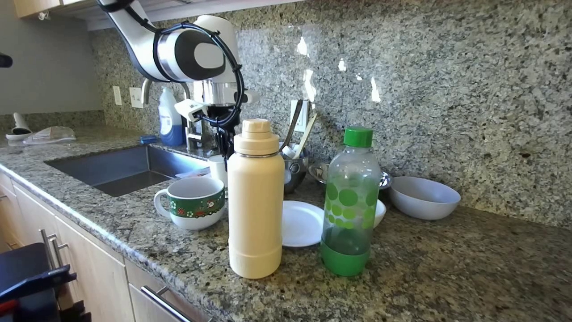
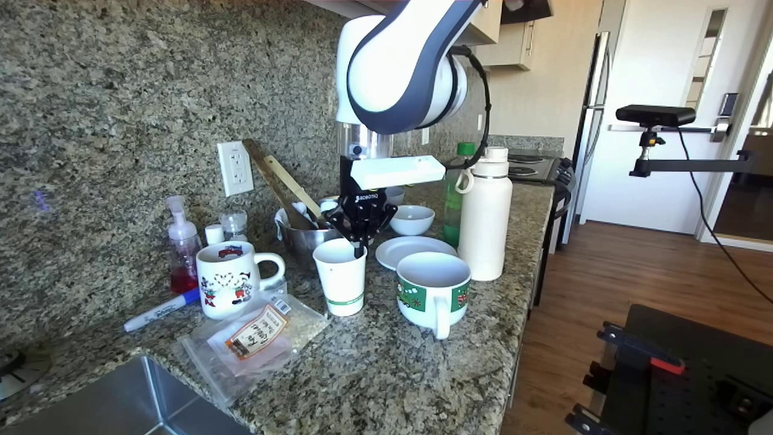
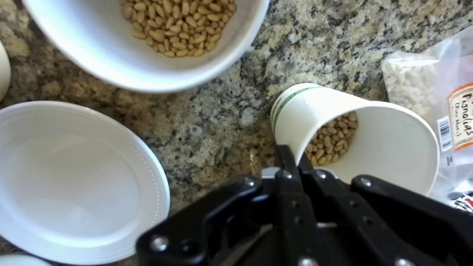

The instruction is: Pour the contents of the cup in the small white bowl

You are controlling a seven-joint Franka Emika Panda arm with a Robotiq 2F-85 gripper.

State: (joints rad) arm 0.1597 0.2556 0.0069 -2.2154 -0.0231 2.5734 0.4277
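The cup [image 2: 340, 281] is a white paper cup with a green band low on its side. It stands upright on the counter in an exterior view and is partly hidden in an exterior view [image 1: 217, 168]. The wrist view looks into the cup [image 3: 384, 144], with pine nuts at its bottom. My gripper [image 3: 294, 155] is shut on the cup's rim, one finger inside and one outside. The gripper [image 2: 360, 246] points down from above. The small white bowl [image 2: 412, 220] sits beyond the flat dish; the green bottle mostly hides the bowl [image 1: 380, 213] in an exterior view.
A green-patterned mug [image 2: 433, 296] with pine nuts and a flat white dish [image 3: 74, 181] are near the cup. A cream flask [image 1: 255, 210], green bottle [image 1: 349, 201] and larger bowl [image 1: 423, 197] stand farther along. A nut bag [image 2: 259, 338] lies beside the cup, near the sink [image 1: 129, 165].
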